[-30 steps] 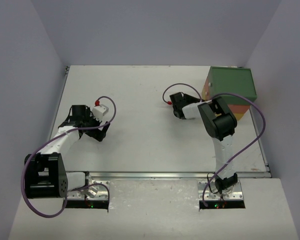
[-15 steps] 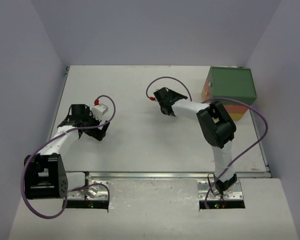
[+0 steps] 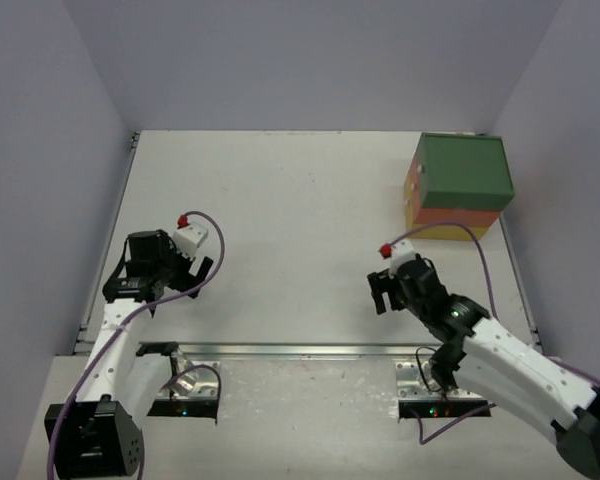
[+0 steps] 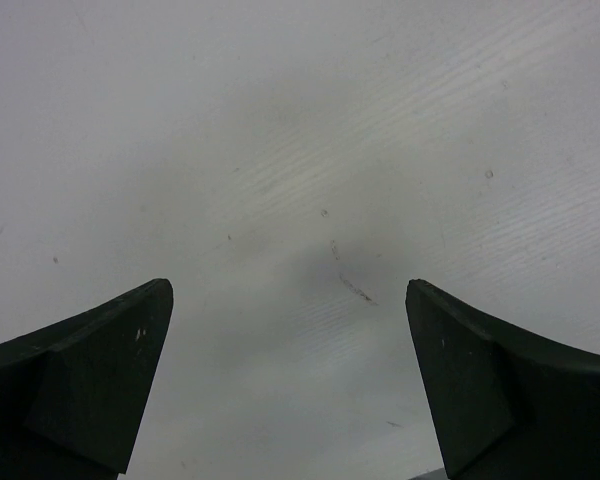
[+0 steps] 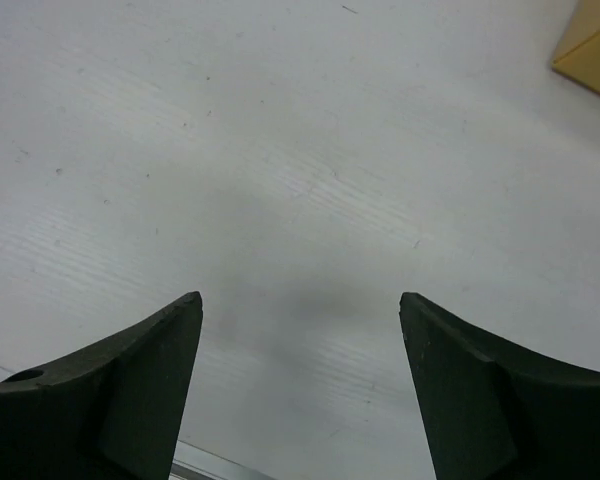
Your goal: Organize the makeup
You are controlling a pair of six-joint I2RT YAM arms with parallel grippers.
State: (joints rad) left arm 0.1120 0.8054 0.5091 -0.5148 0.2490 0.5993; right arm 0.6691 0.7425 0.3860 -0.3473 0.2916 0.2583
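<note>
Both spread wide, empty, R gripper (image 5: 300,300) back from box (image 3: 460,172) to near edge, L gripper (image 4: 290,292) slightly nearer

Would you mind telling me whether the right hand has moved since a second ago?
Yes: the right hand has drawn back from beside the green-topped box toward the near edge of the table.

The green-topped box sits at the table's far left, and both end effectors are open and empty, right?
No: the top external view shows the green-topped box at the table's far right. The left end effector and right end effector are indeed open and empty.
</note>
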